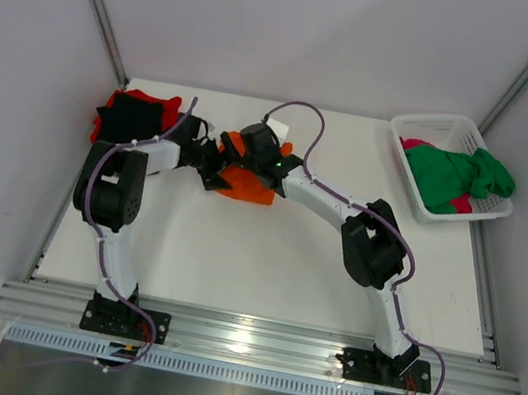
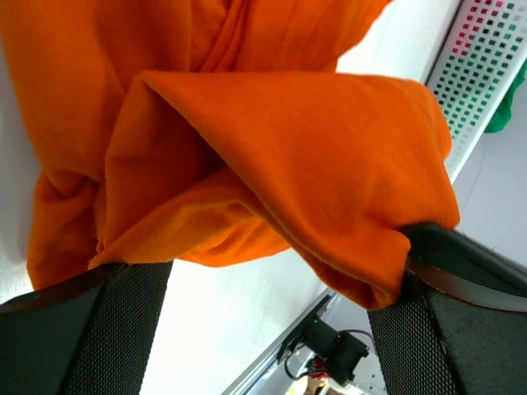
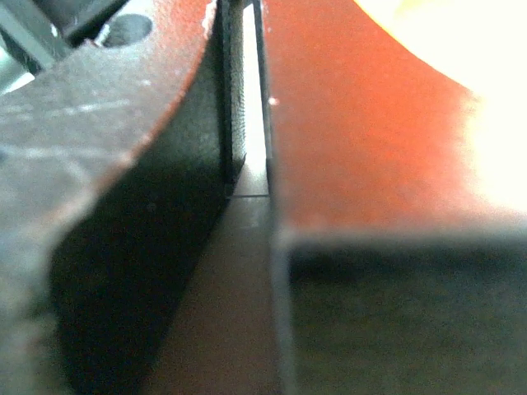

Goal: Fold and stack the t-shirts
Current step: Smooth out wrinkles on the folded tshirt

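- Two claws of mine meet over the orange t-shirt (image 1: 246,184), which lies bunched on the white table (image 1: 262,268), a little left of the middle and towards the far edge.
- My left claw (image 2: 276,263) is spread wide, with one mesh-faced finger (image 2: 90,329) low on the left of the wrist view and the other (image 2: 461,321) low on the right.
- From that wrist the orange cloth fills most of the view, heaped in thick, twisted folds above the gap between my fingers.
- One hanging fold touches the tip of the finger on the right. The finger on the left sits just under the edge of the heap, and nothing is squeezed between the two.
- My right claw (image 3: 248,140) is pressed together, with only a thin bright slit between the pads.
- That camera is too close and too blurred for me to tell whether any cloth is caught in the slit. An orange-red glow lies over the finger on the right side of the view.
- From above, my right wrist sits on the far side of the orange heap and my left claw comes in from its left side.
- A black t-shirt (image 1: 135,117) lies on a red t-shirt (image 1: 120,99) at the far left corner of the table, well apart from the orange one.
- In the far right corner a white lattice basket (image 1: 439,122) holds a green t-shirt (image 1: 455,174) on top of a pink t-shirt (image 1: 417,144), and the green cloth hangs over the rim.
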Action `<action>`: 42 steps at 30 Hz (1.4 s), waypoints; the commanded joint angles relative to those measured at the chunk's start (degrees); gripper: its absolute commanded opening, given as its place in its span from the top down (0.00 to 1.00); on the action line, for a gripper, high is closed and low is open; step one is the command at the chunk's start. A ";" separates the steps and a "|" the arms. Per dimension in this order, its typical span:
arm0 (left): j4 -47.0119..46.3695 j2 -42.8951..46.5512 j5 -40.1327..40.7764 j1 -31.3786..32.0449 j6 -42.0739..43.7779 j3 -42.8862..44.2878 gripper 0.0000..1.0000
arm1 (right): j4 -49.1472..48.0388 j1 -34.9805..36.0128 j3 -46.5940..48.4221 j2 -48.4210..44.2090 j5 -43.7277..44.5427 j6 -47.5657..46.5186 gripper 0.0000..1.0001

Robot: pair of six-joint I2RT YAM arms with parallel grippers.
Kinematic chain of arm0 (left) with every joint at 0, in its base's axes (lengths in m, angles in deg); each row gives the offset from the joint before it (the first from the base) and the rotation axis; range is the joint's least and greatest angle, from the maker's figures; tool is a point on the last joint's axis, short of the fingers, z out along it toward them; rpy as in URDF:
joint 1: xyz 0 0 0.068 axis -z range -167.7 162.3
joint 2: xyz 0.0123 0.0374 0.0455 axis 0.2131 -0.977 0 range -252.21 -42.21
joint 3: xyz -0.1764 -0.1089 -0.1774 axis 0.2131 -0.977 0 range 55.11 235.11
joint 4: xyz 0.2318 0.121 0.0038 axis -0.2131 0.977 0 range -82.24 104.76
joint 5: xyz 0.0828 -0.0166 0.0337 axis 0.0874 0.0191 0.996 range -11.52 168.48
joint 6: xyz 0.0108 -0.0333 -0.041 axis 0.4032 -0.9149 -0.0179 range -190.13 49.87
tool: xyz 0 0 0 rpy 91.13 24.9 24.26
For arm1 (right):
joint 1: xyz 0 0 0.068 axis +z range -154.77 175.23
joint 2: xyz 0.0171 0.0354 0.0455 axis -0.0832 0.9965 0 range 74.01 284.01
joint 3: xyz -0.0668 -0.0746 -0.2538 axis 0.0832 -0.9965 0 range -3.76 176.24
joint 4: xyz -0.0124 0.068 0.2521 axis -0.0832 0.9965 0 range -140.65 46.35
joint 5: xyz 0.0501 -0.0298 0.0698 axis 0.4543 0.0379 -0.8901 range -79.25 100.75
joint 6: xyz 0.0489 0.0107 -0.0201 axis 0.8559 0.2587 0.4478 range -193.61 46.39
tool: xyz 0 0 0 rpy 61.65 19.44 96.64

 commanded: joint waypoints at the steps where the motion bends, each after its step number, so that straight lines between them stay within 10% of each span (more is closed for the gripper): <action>1: 2.93 -1.81 1.94 0.55 -1.62 3.84 0.08 | -0.73 0.44 0.22 -4.42 0.10 -1.09 1.00; 17: 17.08 -7.70 7.12 0.99 1.36 13.25 0.08 | -0.81 0.70 -0.66 -6.18 -0.34 -0.30 1.00; 42: 24.65 -2.09 12.22 2.49 1.10 3.07 0.13 | -2.48 1.23 -3.56 -7.76 -2.62 1.02 1.00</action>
